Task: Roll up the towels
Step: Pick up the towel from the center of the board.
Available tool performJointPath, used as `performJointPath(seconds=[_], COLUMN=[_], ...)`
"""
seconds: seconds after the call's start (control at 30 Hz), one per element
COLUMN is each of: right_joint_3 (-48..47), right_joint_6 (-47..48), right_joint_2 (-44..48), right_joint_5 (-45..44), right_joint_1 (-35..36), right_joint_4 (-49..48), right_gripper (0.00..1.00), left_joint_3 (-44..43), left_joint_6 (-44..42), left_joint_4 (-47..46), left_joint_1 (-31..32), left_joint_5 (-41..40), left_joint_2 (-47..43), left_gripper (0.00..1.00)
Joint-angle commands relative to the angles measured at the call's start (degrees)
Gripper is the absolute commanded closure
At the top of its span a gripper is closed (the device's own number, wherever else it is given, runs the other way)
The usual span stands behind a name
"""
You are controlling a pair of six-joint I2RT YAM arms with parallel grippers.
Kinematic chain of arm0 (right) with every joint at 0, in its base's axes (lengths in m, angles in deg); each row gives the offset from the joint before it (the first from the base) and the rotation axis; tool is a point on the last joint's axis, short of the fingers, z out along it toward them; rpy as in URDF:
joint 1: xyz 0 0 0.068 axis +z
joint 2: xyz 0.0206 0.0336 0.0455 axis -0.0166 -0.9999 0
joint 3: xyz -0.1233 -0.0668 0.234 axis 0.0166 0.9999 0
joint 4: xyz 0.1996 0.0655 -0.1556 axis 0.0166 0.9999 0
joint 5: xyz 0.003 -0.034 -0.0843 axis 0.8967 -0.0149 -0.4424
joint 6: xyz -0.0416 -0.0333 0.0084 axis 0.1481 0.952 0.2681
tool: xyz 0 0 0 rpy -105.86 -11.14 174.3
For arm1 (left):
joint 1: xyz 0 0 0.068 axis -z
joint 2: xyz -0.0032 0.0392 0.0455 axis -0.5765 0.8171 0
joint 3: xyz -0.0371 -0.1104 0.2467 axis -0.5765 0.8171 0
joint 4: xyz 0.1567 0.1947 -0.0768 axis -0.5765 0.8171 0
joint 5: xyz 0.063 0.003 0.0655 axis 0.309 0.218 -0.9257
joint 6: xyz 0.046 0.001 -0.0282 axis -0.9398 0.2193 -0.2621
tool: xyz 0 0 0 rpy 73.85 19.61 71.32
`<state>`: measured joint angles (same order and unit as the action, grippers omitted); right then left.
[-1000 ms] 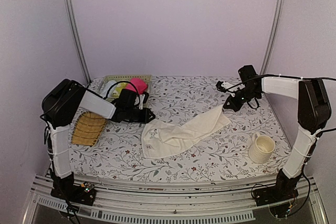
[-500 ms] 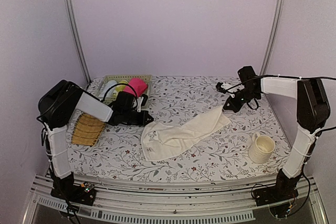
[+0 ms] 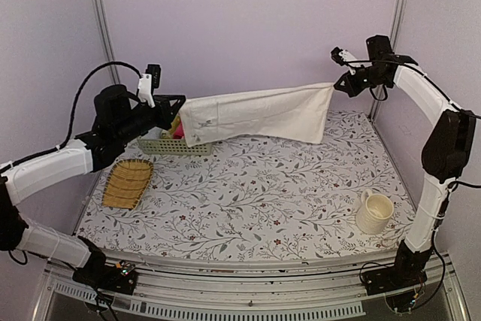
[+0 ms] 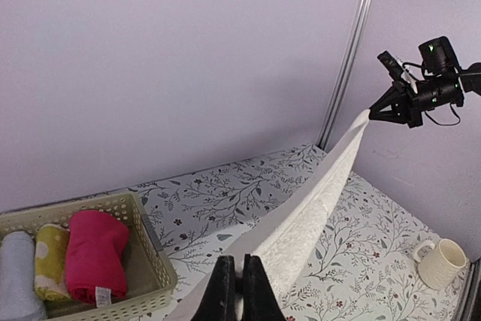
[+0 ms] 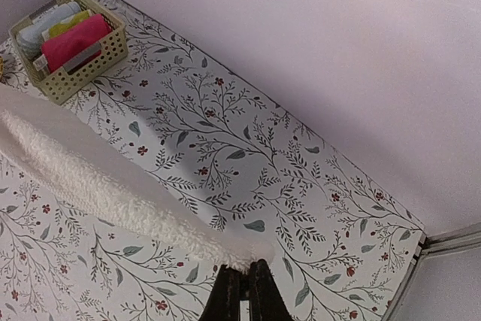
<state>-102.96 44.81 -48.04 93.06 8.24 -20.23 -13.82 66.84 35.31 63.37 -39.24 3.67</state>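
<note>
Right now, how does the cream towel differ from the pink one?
The cream towel is unrolled and stretched out in the air; the pink towel is rolled up. The cream towel hangs between the left gripper and right gripper, each pinching an end; the pink towel sits in the basket, untouched. The cream towel is off-white, the pink towel bright pink. Both are soft cloth.

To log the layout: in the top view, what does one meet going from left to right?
First the straw mat → left claw → cream towel, held up between both claws → right claw → mug.
</note>
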Motion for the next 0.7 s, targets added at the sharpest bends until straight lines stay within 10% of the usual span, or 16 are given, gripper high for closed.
performJointPath(seconds=[0.0,0.47,0.67], right_joint_3=[-1.0,40.6,43.8], right_joint_6=[-2.2,12.0,8.9], right_joint_2=[4.1,41.0,36.6], right_joint_5=[2.6,20.6,12.5], right_joint_1=[0.5,2.3,2.3], right_joint_4=[7.2,13.4,6.7], right_gripper=[0.97,0.96,0.96], left_joint_3=[2.6,16.5,21.7], left_joint_6=[-2.8,-0.3,5.6], left_joint_4=[4.7,13.2,12.8], left_joint_1=[-0.7,6.5,7.4], left_joint_5=[-3.7,5.2,-4.1], left_joint_2=[-6.1,-34.8,-31.1], left_gripper=[1.00,1.00,1.00])
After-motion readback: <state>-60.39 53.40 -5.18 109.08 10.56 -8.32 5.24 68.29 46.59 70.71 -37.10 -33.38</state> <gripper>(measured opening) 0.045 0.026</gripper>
